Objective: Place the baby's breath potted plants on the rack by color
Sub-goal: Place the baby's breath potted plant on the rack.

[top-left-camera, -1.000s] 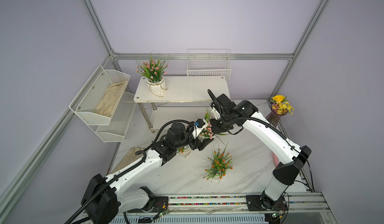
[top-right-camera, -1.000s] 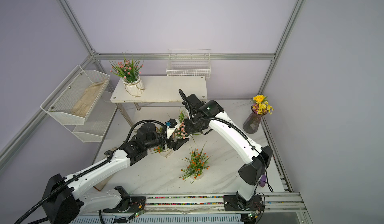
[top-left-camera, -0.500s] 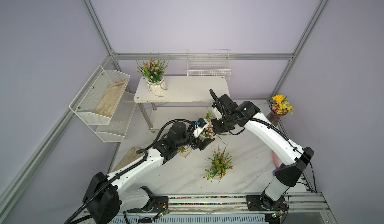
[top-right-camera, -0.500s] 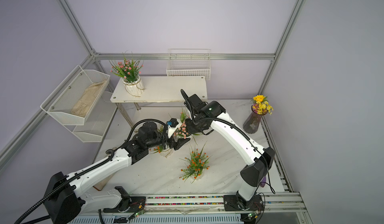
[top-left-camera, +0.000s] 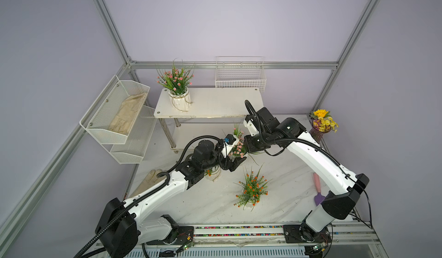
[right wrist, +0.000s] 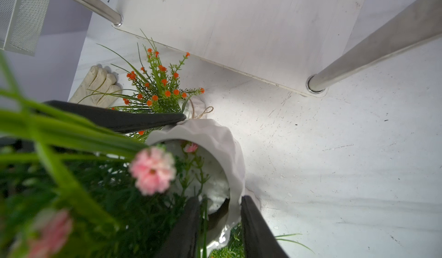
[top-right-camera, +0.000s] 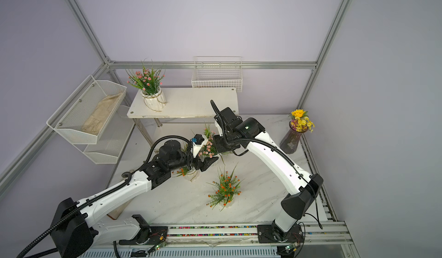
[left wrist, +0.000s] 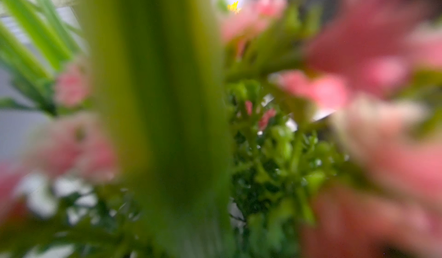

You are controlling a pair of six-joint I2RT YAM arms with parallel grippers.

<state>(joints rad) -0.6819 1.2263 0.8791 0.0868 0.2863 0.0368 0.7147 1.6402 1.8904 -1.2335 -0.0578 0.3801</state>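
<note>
A pink baby's breath potted plant (top-left-camera: 236, 148) hangs tilted above the table between both arms, just in front of the rack (top-left-camera: 215, 101). My left gripper (top-left-camera: 233, 163) is shut on its white pot (right wrist: 224, 139); one left finger (right wrist: 119, 120) presses the pot's side. My right gripper (right wrist: 220, 198) straddles the pot's rim, one finger inside and one outside, with a gap showing. Another pink plant (top-left-camera: 175, 79) stands on the rack's top board. One orange plant (top-left-camera: 252, 189) stands on the table, and a second orange plant (top-left-camera: 211, 173) sits under my left wrist. The left wrist view shows only blurred foliage.
A purple vase of yellow flowers (top-left-camera: 320, 127) stands at the right edge. A white wire basket (top-left-camera: 240, 77) hangs behind the rack, and mesh wall baskets (top-left-camera: 117, 108) hang at the left. A glove (top-left-camera: 148, 180) and a pink-handled trowel (top-left-camera: 318, 189) lie on the table.
My right gripper's jaws have parted around the pot's rim. The pink plant stays in the left gripper, and both arms have hardly moved.
</note>
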